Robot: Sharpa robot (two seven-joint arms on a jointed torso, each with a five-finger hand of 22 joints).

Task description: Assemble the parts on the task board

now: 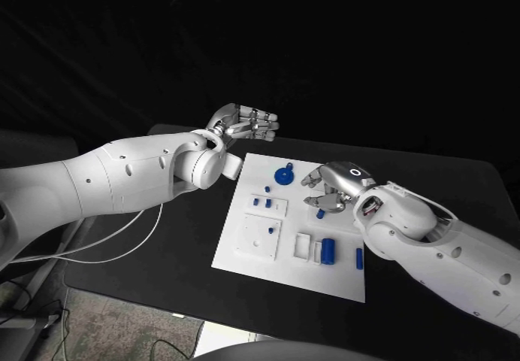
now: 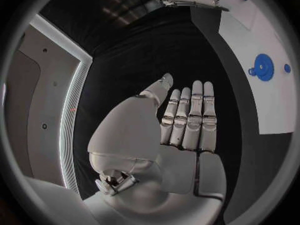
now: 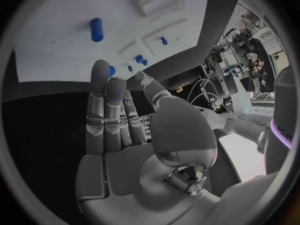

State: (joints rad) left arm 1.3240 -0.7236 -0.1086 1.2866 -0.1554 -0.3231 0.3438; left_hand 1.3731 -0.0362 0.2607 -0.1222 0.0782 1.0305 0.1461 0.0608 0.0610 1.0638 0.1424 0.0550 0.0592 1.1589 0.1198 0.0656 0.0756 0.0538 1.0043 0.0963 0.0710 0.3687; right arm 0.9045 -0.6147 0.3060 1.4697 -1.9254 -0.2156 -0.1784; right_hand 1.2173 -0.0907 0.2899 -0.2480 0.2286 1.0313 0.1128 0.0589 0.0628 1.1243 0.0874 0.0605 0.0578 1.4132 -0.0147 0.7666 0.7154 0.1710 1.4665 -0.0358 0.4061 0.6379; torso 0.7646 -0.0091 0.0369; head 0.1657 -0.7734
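Note:
The white task board (image 1: 247, 252) lies mid-table. On it are a blue gear (image 1: 284, 177) at the far edge, small blue pegs (image 1: 262, 201) beside a socket, and two blue cylinders (image 1: 328, 250) near the right edge. My left hand (image 1: 244, 122) hangs beyond the board's far left corner, fingers straight and together, holding nothing (image 2: 187, 120); the gear (image 2: 264, 67) lies off to its side. My right hand (image 1: 331, 188) hovers over the board's far right part, fingers extended and bare (image 3: 119, 120), with a cylinder (image 3: 96, 29) and pegs (image 3: 140, 60) ahead of its fingertips.
Raised white sockets (image 1: 262, 229) sit in the board's left half. The black table (image 1: 433, 180) stretches around the board, with its left edge close to my left arm (image 1: 119, 177). Cables (image 1: 108, 248) hang below that arm.

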